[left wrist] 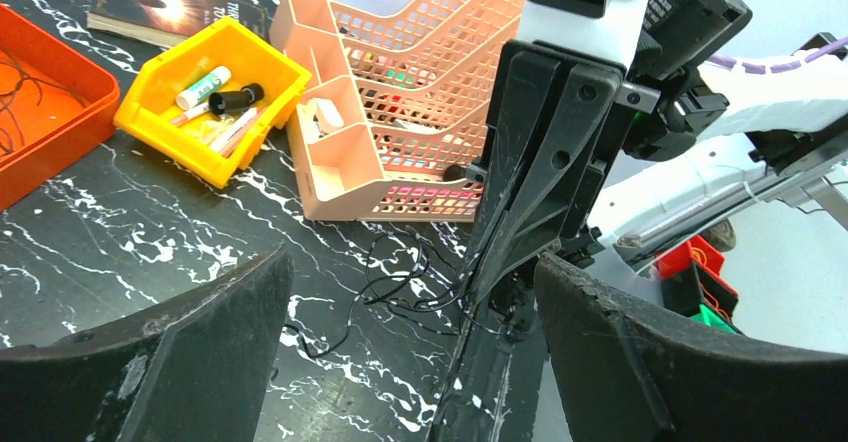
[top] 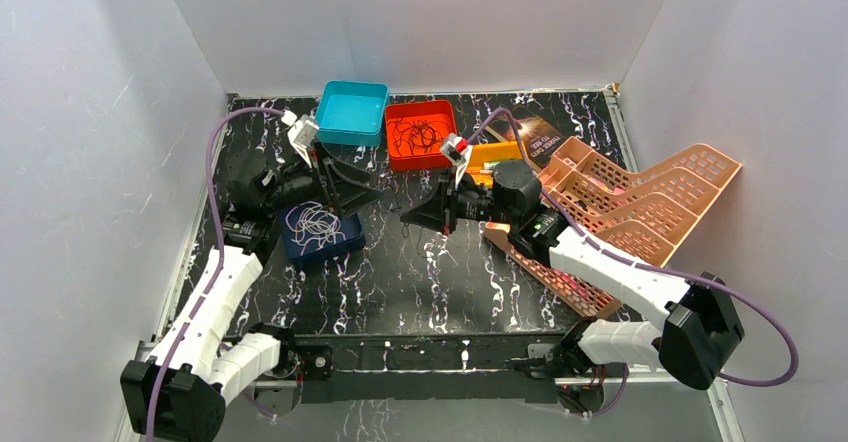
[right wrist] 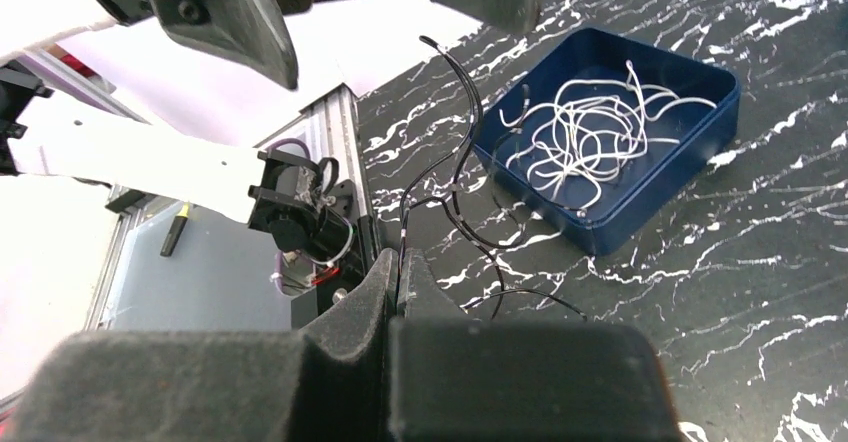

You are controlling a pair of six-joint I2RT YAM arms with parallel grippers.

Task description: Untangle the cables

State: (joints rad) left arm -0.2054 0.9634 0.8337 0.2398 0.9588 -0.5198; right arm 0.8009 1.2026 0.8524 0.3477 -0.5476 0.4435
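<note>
The left pincer stands spread wide, holding nothing, near the dark blue tray where the white cables lie coiled. Between the arms a black cable trails onto the table, pinched in the right pincer. More black cables sit tangled in the red tray. The step seems to be straightening this one strand. The next move likely calls for the left pincer to close on its free end.
</note>
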